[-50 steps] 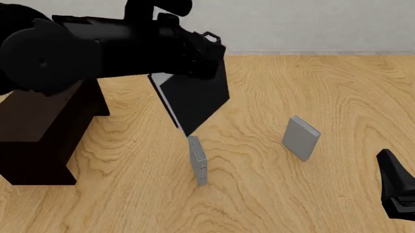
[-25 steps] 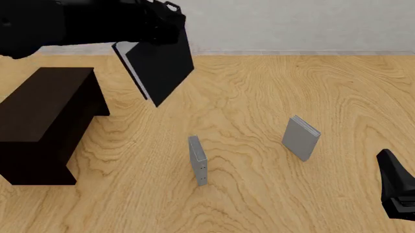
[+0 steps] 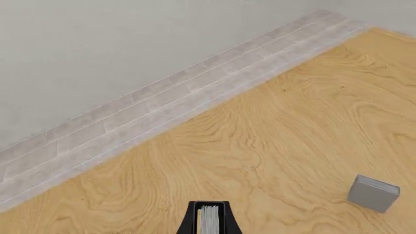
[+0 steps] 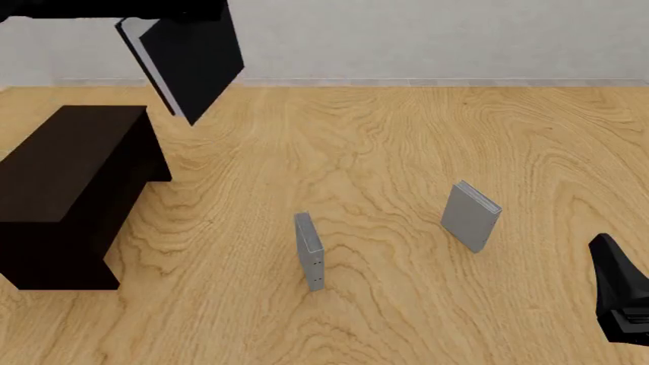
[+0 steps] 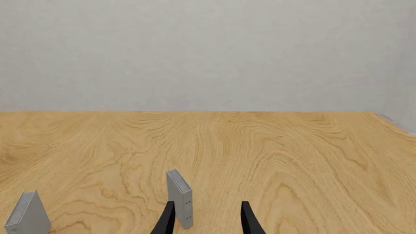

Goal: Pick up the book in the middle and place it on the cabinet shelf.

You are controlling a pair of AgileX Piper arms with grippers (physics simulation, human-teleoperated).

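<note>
The left gripper (image 3: 209, 222) is clamped on the book (image 4: 188, 65), which hangs tilted in the air to the right of the far end of the cabinet shelf (image 4: 66, 163). The right gripper (image 5: 206, 219) rests low over the counter (image 4: 406, 152), its fingers apart and empty.

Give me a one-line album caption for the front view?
Black book held aloft beside the dark cabinet, two grey books standing on the table.

The tabletop (image 4: 426, 137) is light wood with bold swirling grain and a smooth, matt finish, while the cabinet shelf (image 4: 71, 160) at nine o'clock is very dark, almost black wood, matt and plain. The book (image 4: 193, 57) at eleven o'clock has matt black covers and white paper page edges. Both thin grey books (image 4: 310, 251) (image 4: 472, 216) look smooth and dull, and the right end effector (image 5: 206, 219) is matt black.
</note>
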